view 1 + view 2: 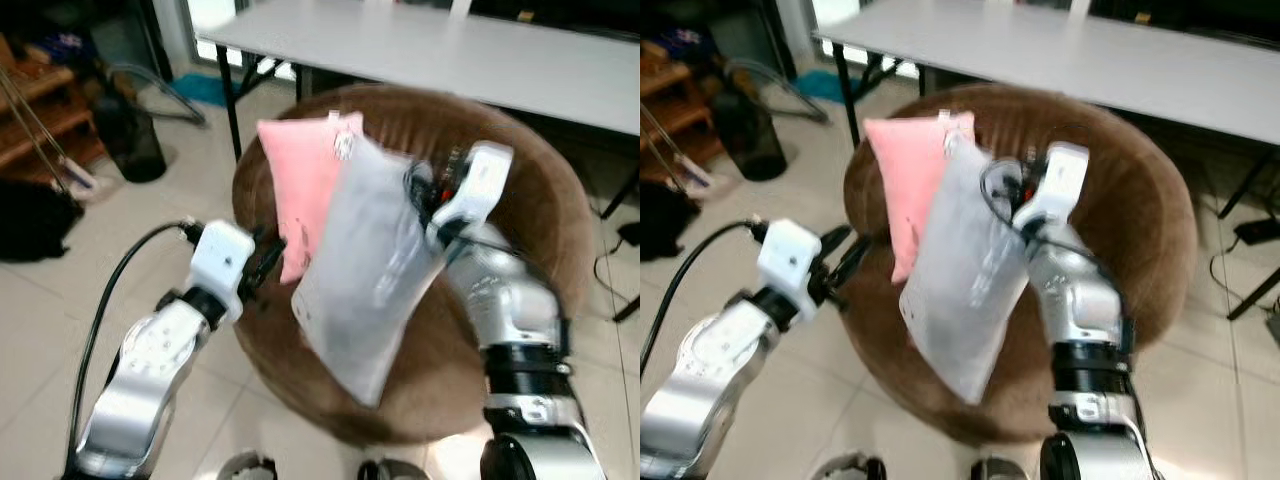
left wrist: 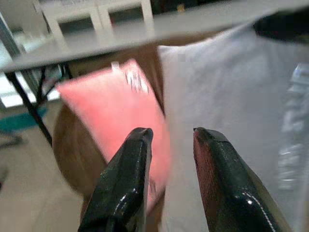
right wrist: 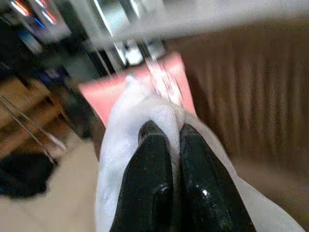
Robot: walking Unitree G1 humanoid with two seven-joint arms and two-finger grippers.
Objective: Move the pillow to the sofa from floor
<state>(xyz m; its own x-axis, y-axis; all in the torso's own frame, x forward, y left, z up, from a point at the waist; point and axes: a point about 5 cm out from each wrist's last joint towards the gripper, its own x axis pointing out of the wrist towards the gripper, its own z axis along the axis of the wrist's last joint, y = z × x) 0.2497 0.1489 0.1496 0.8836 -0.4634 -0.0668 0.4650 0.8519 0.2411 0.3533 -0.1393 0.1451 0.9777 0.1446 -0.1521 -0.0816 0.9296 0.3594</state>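
Note:
A grey-white pillow (image 1: 365, 260) hangs tilted over the front of the round brown sofa (image 1: 535, 200). My right gripper (image 3: 166, 128) is shut on a bunched fold at the pillow's upper edge. Behind it a pink pillow (image 1: 305, 190) leans on the sofa's left side. My left gripper (image 1: 268, 256) is open just left of both pillows, at the pink one's lower edge, with nothing between its fingers (image 2: 137, 145). The grey-white pillow's lower corner ends above the sofa's front rim.
A long grey table (image 1: 450, 50) stands right behind the sofa. To the left are a black bin (image 1: 135, 140), a wooden shelf (image 1: 40, 110) and a dark bag (image 1: 30, 220) on the tiled floor (image 1: 150, 210). A black cable (image 1: 610, 265) lies at the right.

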